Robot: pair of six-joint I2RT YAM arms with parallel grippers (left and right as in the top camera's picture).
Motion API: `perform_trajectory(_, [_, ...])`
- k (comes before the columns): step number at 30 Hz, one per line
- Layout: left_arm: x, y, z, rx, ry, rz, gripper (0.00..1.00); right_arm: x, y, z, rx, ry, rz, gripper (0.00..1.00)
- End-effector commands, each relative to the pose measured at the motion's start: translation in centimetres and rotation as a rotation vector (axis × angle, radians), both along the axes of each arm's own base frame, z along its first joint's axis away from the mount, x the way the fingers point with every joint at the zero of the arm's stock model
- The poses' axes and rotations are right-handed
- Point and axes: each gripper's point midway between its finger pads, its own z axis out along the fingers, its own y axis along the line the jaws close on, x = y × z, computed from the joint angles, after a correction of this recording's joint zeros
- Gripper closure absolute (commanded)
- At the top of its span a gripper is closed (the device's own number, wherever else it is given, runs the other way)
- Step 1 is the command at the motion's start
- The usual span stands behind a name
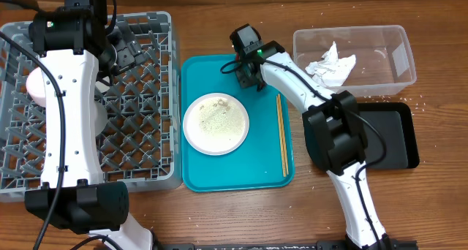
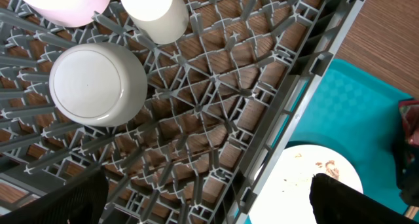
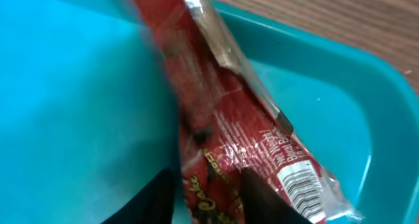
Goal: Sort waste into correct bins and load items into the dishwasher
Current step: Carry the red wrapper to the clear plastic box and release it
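Where the teal tray (image 3: 72, 106) curves at its rim, the glossy, crinkled red wrapper (image 3: 226, 126) slants top-centre to lower-right in the wrist view, the right gripper (image 3: 209, 198) closing on it; the left gripper (image 2: 203, 204) hangs open.

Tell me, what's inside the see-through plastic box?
A crumpled white napkin lies inside the clear tub, toward its left end. The rest of the floor looks bare. Anything under the napkin is covered, so I cannot tell.
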Motion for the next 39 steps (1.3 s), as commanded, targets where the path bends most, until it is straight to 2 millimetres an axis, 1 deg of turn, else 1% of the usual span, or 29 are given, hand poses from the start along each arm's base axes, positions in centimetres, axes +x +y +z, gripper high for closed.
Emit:
perform_trajectory(1, [0.1, 0.0, -0.3, 0.005, 0.007, 0.012, 0.0, 0.2, 0.0, -0.3, -0.022, -0.013, -0.018, 0.78])
perform_trajectory(3, [0.1, 0.0, -0.3, 0.005, 0.007, 0.012, 0.0, 0.7, -0.3, 0.6, -0.036, -0.039, -0.057, 0.92])
perform_trajectory(4, [0.1, 0.0, -0.3, 0.005, 0.007, 0.012, 0.0, 0.9, -0.5, 1.1, -0.04, -0.052, -0.077, 0.96])
perform_trajectory(7, [0.1, 0.0, -0.3, 0.005, 0.007, 0.012, 0.0, 1.6, -0.4, 3.9, -0.017, -0.091, -0.13, 0.96])
perform_trajectory(10, [0.1, 0.0, -0.3, 0.005, 0.007, 0.012, 0.0, 2.7, -0.2, 7.9, 0.055, -0.144, -0.209, 0.96])
perform_trajectory(11, [0.1, 0.0, -0.3, 0.005, 0.007, 0.012, 0.0, 3.0, -0.2, 9.6, 0.087, -0.165, -0.246, 0.96])
perform_trajectory(13, [0.1, 0.0, -0.3, 0.005, 0.007, 0.012, 0.0, 3.8, -1.0, 13.1, 0.152, -0.206, -0.344, 0.96])
perform_trajectory(15, [0.1, 0.0, -0.3, 0.005, 0.007, 0.012, 0.0, 4.4, -2.6, 16.6, 0.227, -0.246, -0.472, 0.96])
perform_trajectory(16, [0.1, 0.0, -0.3, 0.005, 0.007, 0.012, 0.0, 4.6, -3.3, 17.7, 0.256, -0.257, -0.52, 0.96])
perform_trajectory(17, [0.1, 0.0, -0.3, 0.005, 0.007, 0.012, 0.0, 4.8, -4.6, 19.2, 0.298, -0.269, -0.598, 0.96])
perform_trajectory(18, [0.1, 0.0, -0.3, 0.005, 0.007, 0.011, 0.0, 4.9, -5.9, 20.5, 0.333, -0.277, -0.669, 0.96])
perform_trajectory(20, [0.1, 0.0, -0.3, 0.005, 0.007, 0.012, 0.0, 4.9, -8.8, 22.0, 0.383, -0.278, -0.811, 0.96])
perform_trajectory(22, [0.1, 0.0, -0.3, 0.005, 0.007, 0.012, 0.0, 4.5, -12.0, 22.4, 0.418, -0.26, -0.975, 0.96])
perform_trajectory(23, [0.1, 0.0, -0.3, 0.005, 0.007, 0.012, 0.0, 4.1, -14.0, 22.0, 0.435, -0.237, -1.09, 0.96])
perform_trajectory(25, [0.1, 0.0, -0.3, 0.005, 0.007, 0.012, 0.0, 3.0, -16.9, 20.9, 0.456, -0.184, -1.285, 0.96])
perform_trajectory(26, [0.1, 0.0, -0.3, 0.005, 0.007, 0.012, 0.0, 2.2, -18.3, 20.1, 0.461, -0.146, -1.397, 0.96])
perform_trajectory(27, [0.1, 0.0, -0.3, 0.005, 0.007, 0.012, 0.0, 1.5, -19.4, 19.5, 0.463, -0.116, -1.481, 0.96])
perform_trajectory(28, [0.1, 0.0, -0.3, 0.005, 0.007, 0.012, 0.0, 0.6, -20.9, 18.6, 0.463, -0.073, -1.596, 0.91])
perform_trajectory(29, [0.1, 0.0, -0.3, 0.005, 0.007, 0.012, 0.0, 0.3, -21.6, 18.3, 0.463, -0.058, -1.635, 0.89])
perform_trajectory(31, [0.1, 0.0, -0.3, 0.005, 0.007, 0.012, 0.0, 0.3, -22.7, 17.9, 0.459, -0.051, -1.659, 0.88])
perform_trajectory(34, [0.1, 0.0, -0.3, 0.005, 0.007, 0.012, 0.0, 0.3, -23.5, 17.8, 0.457, -0.053, -1.676, 0.87])
perform_trajectory(35, [0.1, 0.0, -0.3, 0.005, 0.007, 0.012, 0.0, 0.4, -23.7, 17.8, 0.458, -0.056, -1.679, 0.84])
perform_trajectory(36, [0.1, 0.0, -0.3, 0.005, 0.007, 0.012, 0.0, 0.5, -23.7, 17.9, 0.462, -0.059, -1.679, 0.73])
perform_trajectory(37, [0.1, 0.0, -0.3, 0.005, 0.007, 0.012, 0.0, 0.6, -23.7, 17.9, 0.468, -0.063, -1.677, 0.57])
perform_trajectory(38, [0.1, 0.0, -0.3, 0.005, 0.007, 0.012, 0.0, 0.7, -23.7, 17.9, 0.47, -0.064, -1.676, 0.48])
perform_trajectory(39, [0.1, 0.0, -0.3, 0.005, 0.007, 0.012, 0.0, 0.7, -23.7, 17.9, 0.466, -0.064, -1.668, 0.43])
